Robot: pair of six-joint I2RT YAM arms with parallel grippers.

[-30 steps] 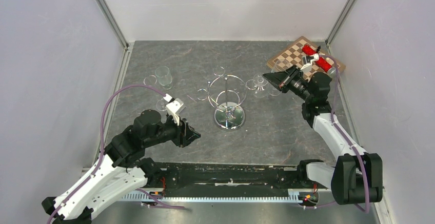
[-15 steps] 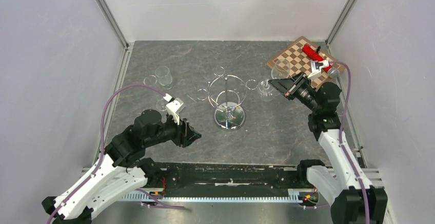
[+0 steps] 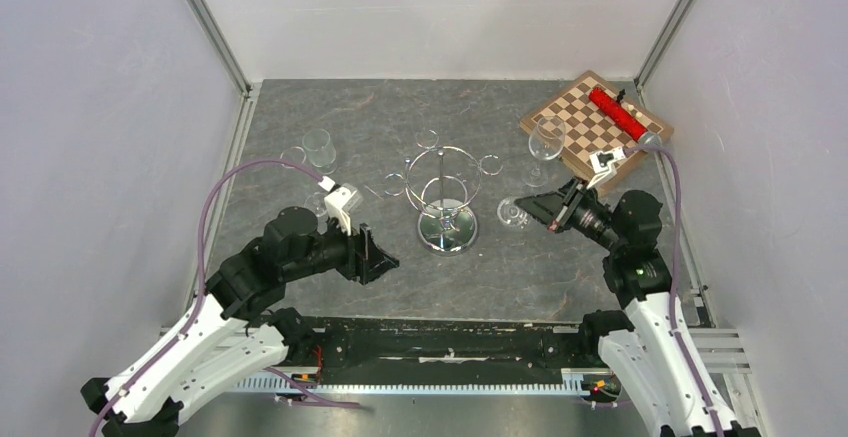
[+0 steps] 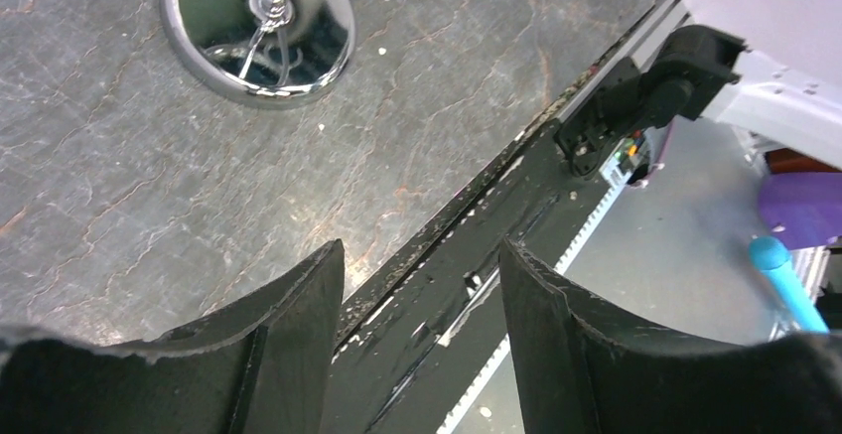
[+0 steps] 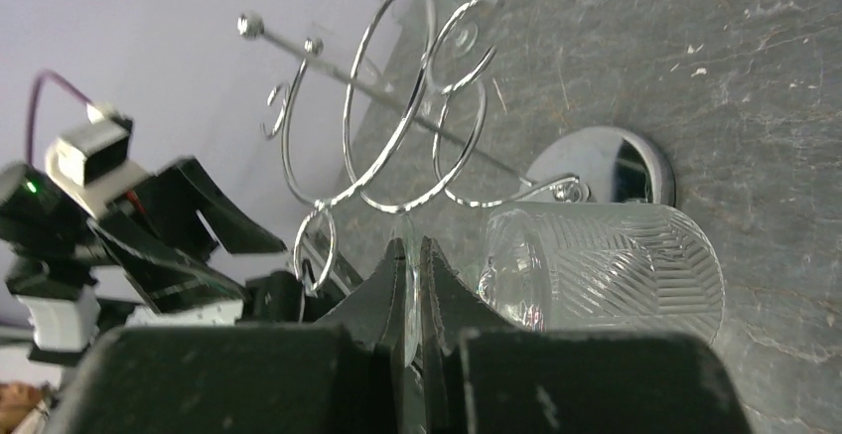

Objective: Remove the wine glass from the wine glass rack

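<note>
Two fingers of the right gripper [image 5: 409, 247] are squeezed tight on a thin, flat foot, and that is the wine glass [image 5: 606, 265]. Its ribbed bowl juts out just past the fingertips, upside down. The glass is clear of the wine glass rack [image 3: 447, 229], to the right of the round mirrored base and over the grey table [image 3: 380, 117]. Whether it touches the surface, I cannot tell. The rack stands upright mid-table, pole straight, top ring and small loops gleaming.

Over to the left gripper [image 4: 419, 255]: fingers spread wide, table edge and black rail showing between them. It hovers near the rack's base on the near-left side.

Further out, a second stemmed glass [image 3: 546, 137] stands upright just beside the chessboard [image 3: 580, 122] in the far right corner. A red bar [image 3: 617, 112] lies on the board, and clear glasses [image 3: 318, 147] sit far left.
</note>
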